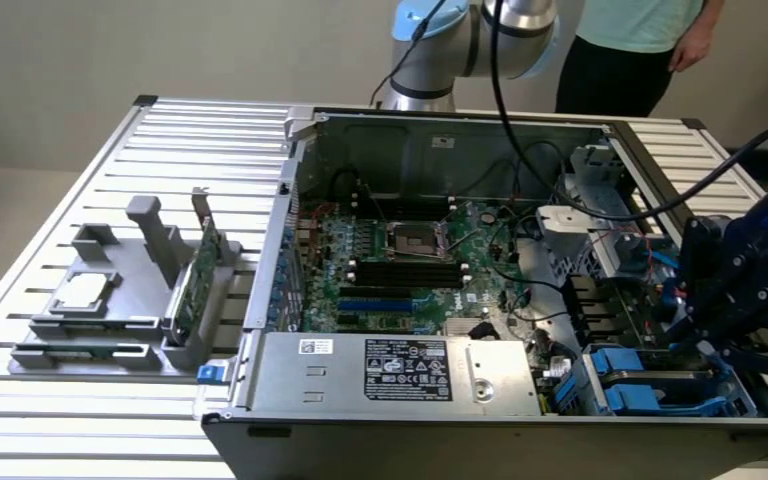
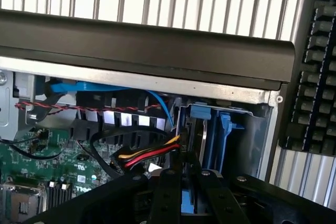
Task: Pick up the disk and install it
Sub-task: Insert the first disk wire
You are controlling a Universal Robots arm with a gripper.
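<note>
One open computer case (image 1: 491, 130) lies on the slatted counter (image 1: 104, 180). One arm reaches down over its corner bay, at the exterior view's right. The claw (image 2: 190, 192), nearly closed, hangs above that bay.

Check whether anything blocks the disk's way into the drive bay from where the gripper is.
Nothing visible does. The gripper hangs over the blue drive bay in the computer case, no disk between its fingers. The red, yellow and black cable bundle runs close beside that path.
</note>
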